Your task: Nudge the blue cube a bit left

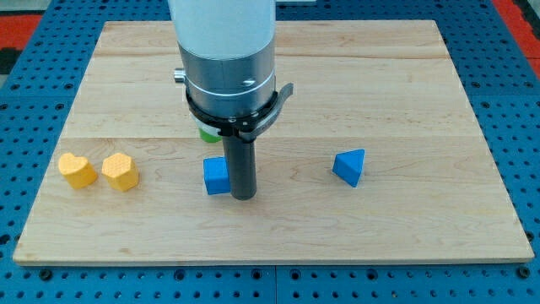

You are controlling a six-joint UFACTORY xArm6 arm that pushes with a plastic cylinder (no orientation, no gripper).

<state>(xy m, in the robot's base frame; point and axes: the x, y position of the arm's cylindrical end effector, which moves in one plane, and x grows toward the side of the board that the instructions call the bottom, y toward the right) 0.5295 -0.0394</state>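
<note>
Where arm hides it, green block [205, 133] barely visible.

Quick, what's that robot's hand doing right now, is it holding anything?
No pincer: my tip holds nothing, resting against the right side of the small blue cube.

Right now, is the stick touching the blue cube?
Looks touching: my tip sits tight against the blue cube on the view's right, no gap showing.

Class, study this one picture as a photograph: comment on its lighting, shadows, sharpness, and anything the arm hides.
Camera view: lighting is even and soft, with no strong glare on the wooden board; the blue cube and my tip, on its right, look sharp with faint shadows; the arm hides most of a green block.
</note>
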